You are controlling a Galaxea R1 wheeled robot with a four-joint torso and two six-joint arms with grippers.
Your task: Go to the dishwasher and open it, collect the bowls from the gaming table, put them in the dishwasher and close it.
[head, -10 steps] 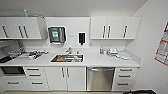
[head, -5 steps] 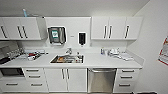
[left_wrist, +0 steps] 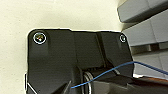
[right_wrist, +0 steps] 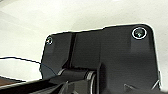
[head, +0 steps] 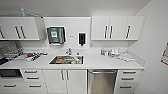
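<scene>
Dishwasher closed under counter, right of sink, beside drawers.

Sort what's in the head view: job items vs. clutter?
Job:
- dishwasher, stainless front, door shut, under the counter right of the sink

Just there:
- sink with items in it
- paper towel dispenser
- soap dispenser
- countertop clutter at right
- white upper cabinets
</scene>
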